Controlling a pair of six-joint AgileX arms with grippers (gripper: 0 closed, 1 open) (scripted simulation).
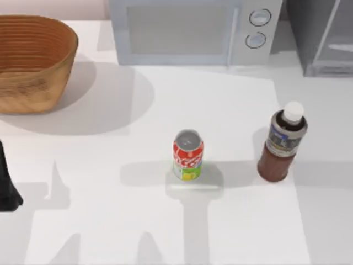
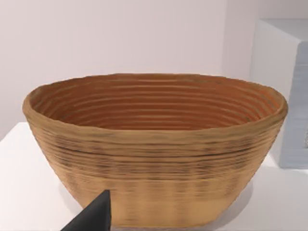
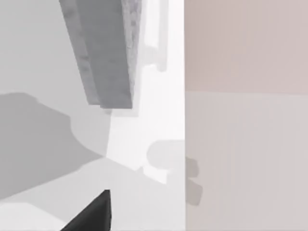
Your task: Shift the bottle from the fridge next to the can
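The can (image 1: 188, 155) stands upright nearest the near edge of the white worktop (image 1: 110, 221), about midway between left and right, its silver top facing up and a soft shadow spreading around its base. To its right, apart from it with bare surface between them, the bottle (image 1: 282, 144) stands upright on the worktop, white cap on top, grey-blue label around its upper body and reddish-brown liquid below. The bottle stands outside the fridge (image 1: 322, 36), which sits at the far right corner, grey with a pale-framed glass door; its corner also appears in the right wrist view (image 3: 103, 53) as a grey slab above the pale surface.

Along the far edge, left of the fridge, the white microwave (image 1: 193, 30) faces the scene with two round knobs on its right side. At the far left a woven basket (image 1: 33, 61) rests on the worktop, casting a broad round shadow toward the middle; in the left wrist view the basket (image 2: 154, 149) sits close in front of the camera, its ribbed inside visible, with a plain pale wall (image 2: 120, 33) behind it.

The left arm is a dark shape at the left edge of the worktop (image 1: 8, 182), and a dark tip of the left tool (image 2: 94, 216) points toward the basket; whether that tool is wide or narrow cannot be told. A dark tip of the right tool (image 3: 94, 214) shows over the pale surface, and its state cannot be told either. Long grey shadows lie across the near part of the worktop.
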